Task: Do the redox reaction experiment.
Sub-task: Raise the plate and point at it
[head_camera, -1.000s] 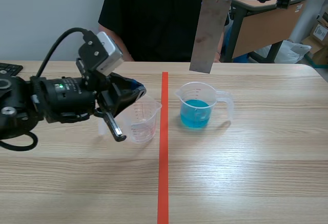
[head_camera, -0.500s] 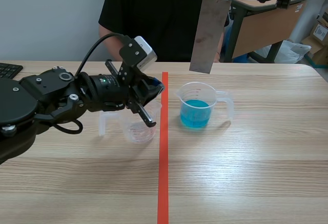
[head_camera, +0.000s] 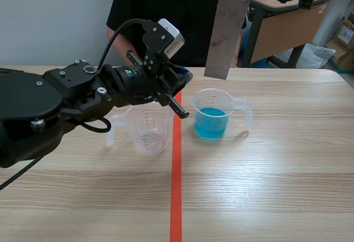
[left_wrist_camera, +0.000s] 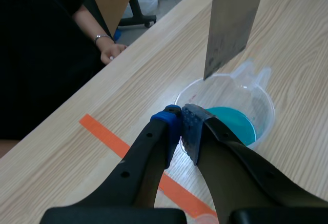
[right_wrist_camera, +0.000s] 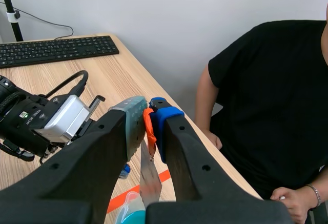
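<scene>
Biggest thing is the light wood-grain table (head_camera: 276, 186), and I'll place everything off the blue cup (head_camera: 213, 114), a clear jug with a handle and blue liquid in the bottom. An orange tape line (head_camera: 176, 186) runs down the table just beside that cup. Across the table from it sits a person (head_camera: 166, 15) in a black shirt. There's white lettering on the chest, but it's cut off and I can't read it.

The left arm (head_camera: 66, 103) stretches toward the blue cup, and the left gripper (left_wrist_camera: 180, 126) hangs just beside its rim over the tape line, fingers pressed together on nothing. Well behind the cup there's a pale wall (head_camera: 55, 20), a brown desk (head_camera: 287, 29) and cardboard boxes (head_camera: 345, 37) whose labels are too small to read.

The metal sheet (head_camera: 225, 37), dull grey and blotchy, hangs upright above the blue cup, its lower edge clear of the liquid. The right gripper (right_wrist_camera: 149, 119) is clamped on the orange tab (right_wrist_camera: 148, 126) at the sheet's top.

The empty cup (head_camera: 150, 128) sits across the tape line from the blue one; its printed scale marks are unreadable. The black keyboard (right_wrist_camera: 56, 51) lies well away, past the empty cup.
</scene>
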### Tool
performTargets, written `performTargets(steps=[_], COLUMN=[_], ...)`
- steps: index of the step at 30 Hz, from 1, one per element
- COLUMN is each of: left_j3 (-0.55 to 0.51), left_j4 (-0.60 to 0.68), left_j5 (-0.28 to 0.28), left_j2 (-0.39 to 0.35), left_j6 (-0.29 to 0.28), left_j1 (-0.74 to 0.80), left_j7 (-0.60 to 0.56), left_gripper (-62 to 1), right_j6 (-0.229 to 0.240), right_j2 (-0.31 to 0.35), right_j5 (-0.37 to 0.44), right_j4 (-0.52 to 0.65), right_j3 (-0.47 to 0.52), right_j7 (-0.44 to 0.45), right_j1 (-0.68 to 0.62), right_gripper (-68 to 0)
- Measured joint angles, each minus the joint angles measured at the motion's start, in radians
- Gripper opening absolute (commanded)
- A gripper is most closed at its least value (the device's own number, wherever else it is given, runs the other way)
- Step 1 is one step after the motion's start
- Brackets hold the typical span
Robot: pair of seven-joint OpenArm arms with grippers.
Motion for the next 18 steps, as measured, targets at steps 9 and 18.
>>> performTargets(steps=[9,18], left_j3=[0.0,0.0], left_j4=[0.001,0.001], left_j5=[-0.031,-0.031], left_j2=[0.008,0.016], left_j6=[0.0,-0.047], left_j1=[-0.006,-0.008], left_j7=[0.001,0.0], left_gripper=[-57.7,-57.7], right_j6=[0.0,0.0], right_j2=[0.0,0.0], right_j5=[0.0,0.0], right_j4=[0.0,0.0], right_j3=[0.0,0.0], right_j7=[0.0,0.0], right_j1=[0.0,0.0], right_gripper=[-65.8,-65.8])
